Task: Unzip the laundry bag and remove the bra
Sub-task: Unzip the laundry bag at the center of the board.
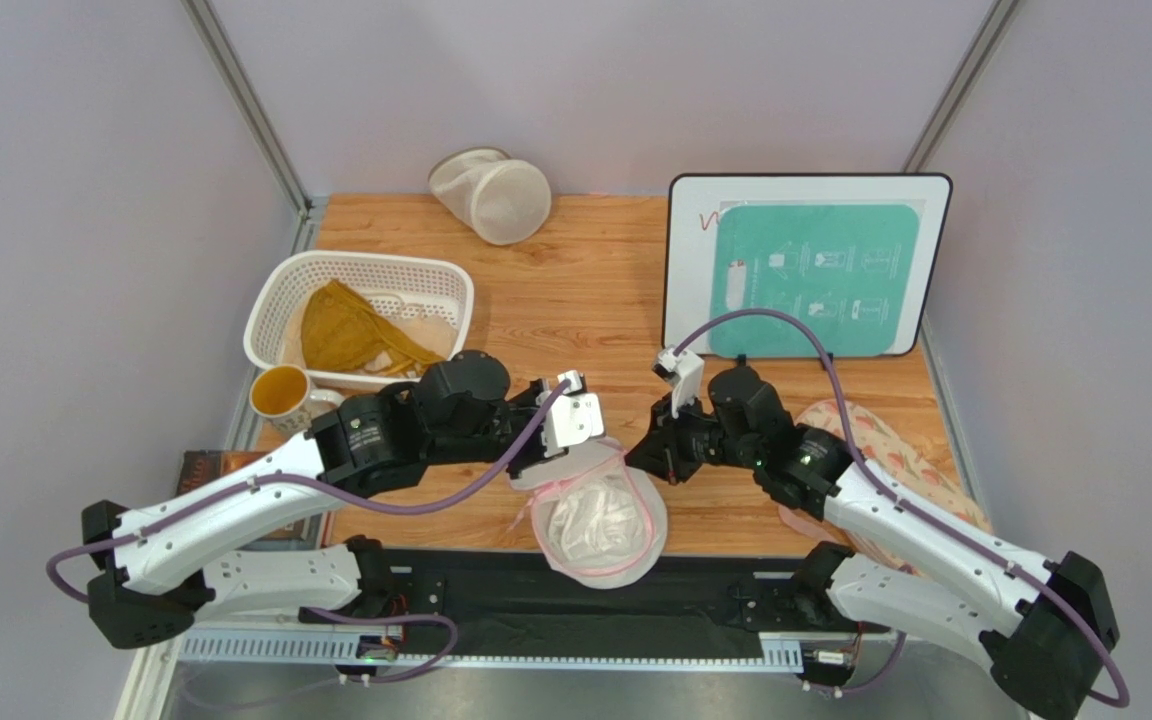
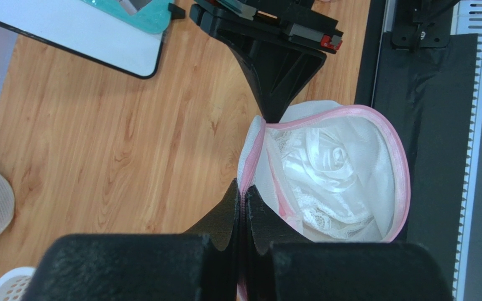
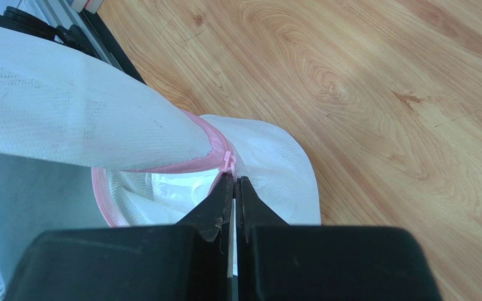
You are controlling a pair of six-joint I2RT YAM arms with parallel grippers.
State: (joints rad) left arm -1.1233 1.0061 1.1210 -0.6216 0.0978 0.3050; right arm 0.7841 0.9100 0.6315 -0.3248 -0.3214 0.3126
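At the left, the left pincer [image 2: 243,191] is pressed together on the pink trim of the round white mesh laundry bag [image 3: 275,157]. The bag is held up over the near edge of the wooden worktop [image 1: 567,285], between the two arms. We judge the zip at least partly undone: the rim gapes, and the soft white fabric bra [image 2: 331,166] shows inside, not yet taken out. To the right, the right pincer [image 3: 234,180] is closed on the opposite rim, right at the pink zipper slider [image 3: 228,160].
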